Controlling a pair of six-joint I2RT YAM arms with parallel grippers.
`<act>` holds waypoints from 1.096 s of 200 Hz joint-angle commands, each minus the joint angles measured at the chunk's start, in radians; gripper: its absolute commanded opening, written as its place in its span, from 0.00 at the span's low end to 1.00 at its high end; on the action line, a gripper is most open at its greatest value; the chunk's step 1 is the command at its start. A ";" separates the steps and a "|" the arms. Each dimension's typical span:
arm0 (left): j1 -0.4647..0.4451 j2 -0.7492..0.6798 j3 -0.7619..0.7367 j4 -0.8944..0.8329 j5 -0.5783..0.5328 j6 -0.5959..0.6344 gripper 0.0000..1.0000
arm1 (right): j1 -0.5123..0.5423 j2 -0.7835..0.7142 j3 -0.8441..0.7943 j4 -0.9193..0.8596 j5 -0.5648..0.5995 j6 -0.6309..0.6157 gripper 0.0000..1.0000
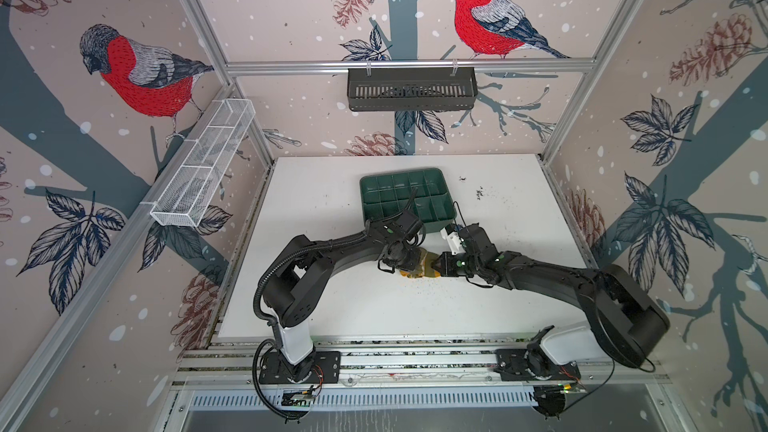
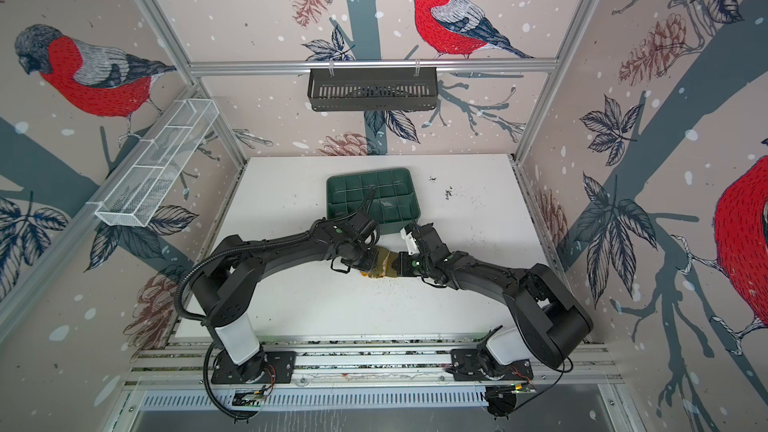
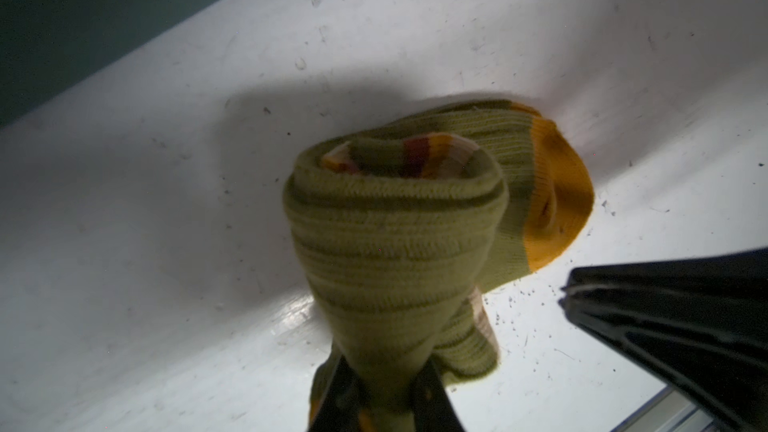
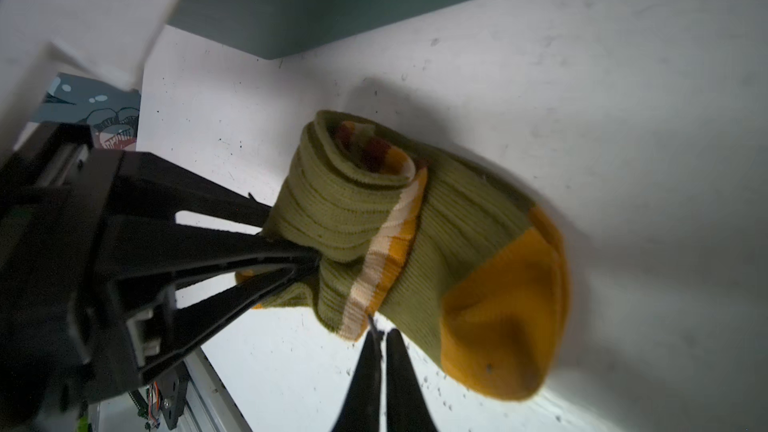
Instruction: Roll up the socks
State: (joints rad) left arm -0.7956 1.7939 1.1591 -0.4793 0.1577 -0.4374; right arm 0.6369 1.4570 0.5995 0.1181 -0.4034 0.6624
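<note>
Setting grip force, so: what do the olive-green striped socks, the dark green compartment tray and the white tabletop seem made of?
Olive-green striped socks: soft ribbed knit yarn, matte; stitch rows show and they bunch. Dark green compartment tray: probably moulded plastic, faint sheen, rigid dividers. White tabletop: hard smooth board, perhaps painted or laminated; scuffed, with glare.
</note>
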 commanded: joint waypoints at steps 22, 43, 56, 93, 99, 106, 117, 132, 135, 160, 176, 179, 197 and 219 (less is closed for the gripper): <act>-0.004 0.005 0.010 -0.027 0.007 0.001 0.08 | 0.010 0.069 0.021 0.124 -0.031 0.041 0.07; -0.004 0.006 0.012 -0.024 0.013 0.001 0.08 | 0.010 0.098 0.029 0.141 -0.034 0.042 0.06; -0.004 0.009 0.014 -0.022 0.021 0.001 0.08 | 0.009 0.118 0.032 0.148 -0.034 0.043 0.06; -0.004 0.019 0.017 -0.024 0.029 0.004 0.08 | 0.010 0.125 0.037 0.156 -0.046 0.043 0.05; -0.004 0.018 0.017 -0.024 0.029 0.006 0.08 | 0.012 0.118 0.034 0.156 -0.046 0.043 0.05; -0.004 0.017 0.017 -0.025 0.028 0.006 0.08 | 0.012 0.110 0.033 0.153 -0.046 0.043 0.05; -0.004 0.019 0.019 -0.027 0.027 0.007 0.08 | 0.013 0.098 0.033 0.145 -0.048 0.042 0.05; -0.004 0.019 0.018 -0.025 0.028 0.006 0.08 | 0.019 0.084 0.031 0.140 -0.049 0.042 0.05; -0.004 0.019 0.017 -0.024 0.028 0.006 0.08 | 0.020 0.083 0.031 0.138 -0.050 0.042 0.05; -0.004 0.019 0.017 -0.022 0.028 0.005 0.08 | 0.030 0.084 0.030 0.129 -0.051 0.043 0.05; -0.004 0.019 0.016 -0.021 0.027 0.005 0.08 | 0.035 0.099 0.023 0.131 -0.056 0.045 0.05; -0.004 0.018 0.017 -0.019 0.028 0.005 0.08 | 0.037 0.102 0.022 0.132 -0.058 0.045 0.05; -0.004 0.019 0.015 -0.015 0.031 0.005 0.08 | 0.045 0.121 0.022 0.132 -0.062 0.046 0.05; -0.004 0.021 0.010 -0.007 0.043 0.005 0.08 | 0.046 0.147 0.031 0.128 -0.062 0.040 0.05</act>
State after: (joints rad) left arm -0.7963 1.8099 1.1713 -0.4820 0.1833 -0.4374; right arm 0.6796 1.5833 0.6212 0.2398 -0.4553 0.7067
